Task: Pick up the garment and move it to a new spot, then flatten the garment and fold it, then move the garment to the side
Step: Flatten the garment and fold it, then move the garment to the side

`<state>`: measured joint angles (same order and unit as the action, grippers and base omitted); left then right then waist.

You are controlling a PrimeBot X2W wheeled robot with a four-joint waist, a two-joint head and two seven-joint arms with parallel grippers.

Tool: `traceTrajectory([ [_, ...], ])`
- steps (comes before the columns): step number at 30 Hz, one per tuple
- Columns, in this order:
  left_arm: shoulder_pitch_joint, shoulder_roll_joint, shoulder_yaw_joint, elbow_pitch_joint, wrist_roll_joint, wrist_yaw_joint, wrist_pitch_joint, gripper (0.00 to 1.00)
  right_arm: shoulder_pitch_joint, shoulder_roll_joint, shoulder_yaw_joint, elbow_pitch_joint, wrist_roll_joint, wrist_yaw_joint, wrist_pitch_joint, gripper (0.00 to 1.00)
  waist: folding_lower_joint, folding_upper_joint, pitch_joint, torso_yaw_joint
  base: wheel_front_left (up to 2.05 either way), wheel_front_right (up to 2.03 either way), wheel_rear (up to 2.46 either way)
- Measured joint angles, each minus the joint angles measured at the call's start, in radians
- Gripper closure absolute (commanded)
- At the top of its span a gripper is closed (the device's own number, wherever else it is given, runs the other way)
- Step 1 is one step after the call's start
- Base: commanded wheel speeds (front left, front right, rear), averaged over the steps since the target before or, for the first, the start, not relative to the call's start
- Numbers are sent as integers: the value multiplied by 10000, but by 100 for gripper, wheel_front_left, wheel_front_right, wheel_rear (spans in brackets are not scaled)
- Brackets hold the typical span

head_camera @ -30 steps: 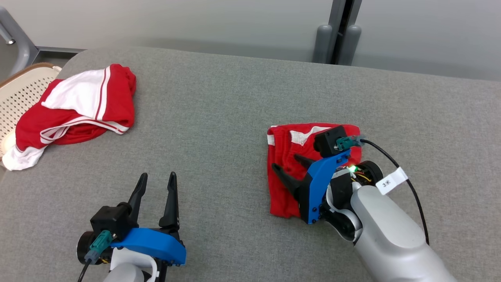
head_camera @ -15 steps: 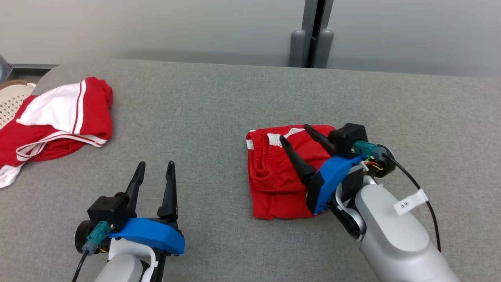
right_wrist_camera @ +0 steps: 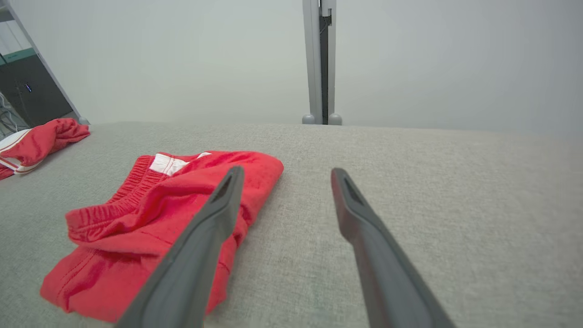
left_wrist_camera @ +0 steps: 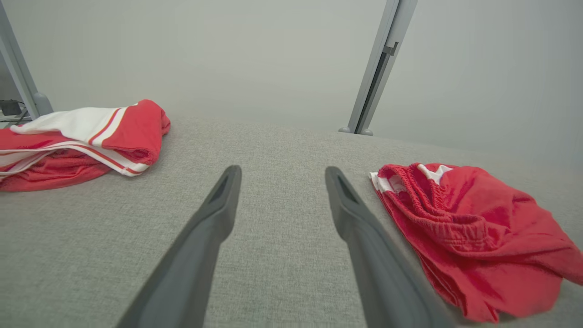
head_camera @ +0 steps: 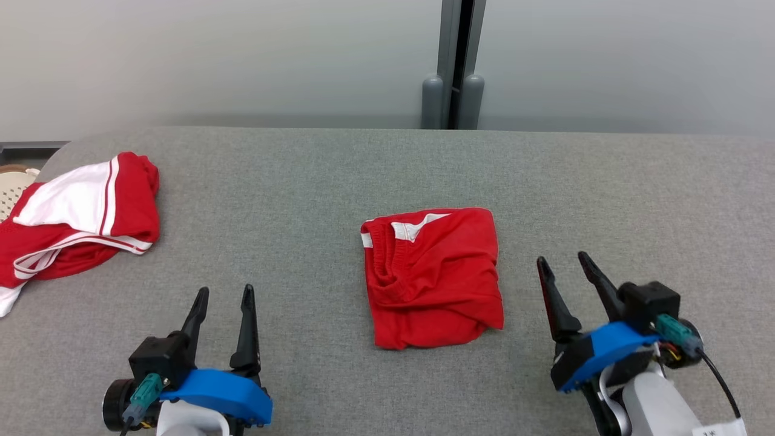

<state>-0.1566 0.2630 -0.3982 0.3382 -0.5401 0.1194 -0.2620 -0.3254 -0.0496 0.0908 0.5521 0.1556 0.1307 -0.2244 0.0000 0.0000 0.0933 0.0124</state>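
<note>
Folded red garment [head_camera: 431,278] is lying mid-table on the grey woven surface [head_camera: 303,181], between my two grippers and touching neither. Its lower layers are hiding under the top fold. A gathered elastic waistband and a white patch are showing at its far-left corner.

My left gripper [head_camera: 224,289] is hovering with fingers apart, empty. My right gripper [head_camera: 562,258] is likewise spread, near the garment's right edge.

A second red-and-white garment [head_camera: 79,212] is running off the left frame edge. The pale perforated object [head_camera: 11,189] behind it is possibly a basket.

The garment [head_camera: 431,278] lies mid-table [head_camera: 303,181], with the left gripper [head_camera: 224,289] nearer and leftward and the right gripper [head_camera: 562,258] just beside it on the right. A heap [head_camera: 79,212] lies far left; a post [head_camera: 453,91] stands behind.
</note>
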Motion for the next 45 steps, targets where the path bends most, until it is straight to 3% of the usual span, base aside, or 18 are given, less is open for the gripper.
traceTrajectory([
  [14, 1073, -199, 780, -431, 424, -61, -8, 0, 1543, -4, -504, -1292, 205, 0, -328, 0, 0, 0, -215, -168, 0, 0, 0],
  [37, 1102, -447, 984, -192, 713, -330, -8, 0, 1657, -2, -445, -855, 155, 0, -288, 0, 0, 0, -393, -146, 0, 0, 0],
  [45, 1053, -491, 907, -244, 826, -380, -8, 0, 574, -2, -489, -387, -128, 0, 888, 0, 0, 0, -280, 97, 0, 0, 0],
])
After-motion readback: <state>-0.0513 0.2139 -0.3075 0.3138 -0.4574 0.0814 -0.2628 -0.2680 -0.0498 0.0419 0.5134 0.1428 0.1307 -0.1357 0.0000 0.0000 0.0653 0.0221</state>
